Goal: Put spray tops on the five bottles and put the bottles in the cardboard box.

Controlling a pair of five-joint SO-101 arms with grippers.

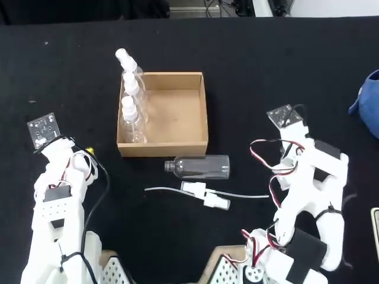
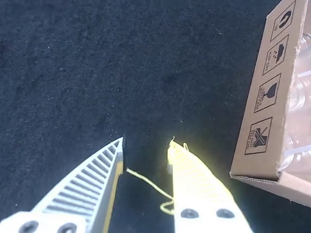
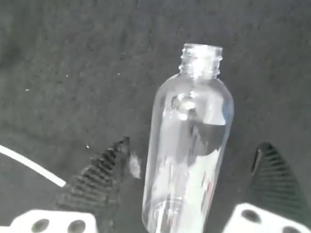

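Left tool (image 2: 146,141) shut, pictograms (image 2: 270,92) on cardboard box (image 2: 243,162)

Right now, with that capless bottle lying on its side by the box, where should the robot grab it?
Probably around the wide, straight middle of the bottle, coming from its base end, which the open right tool faces. The body lies flat on its side; the threaded neck should stay free for a spray top.
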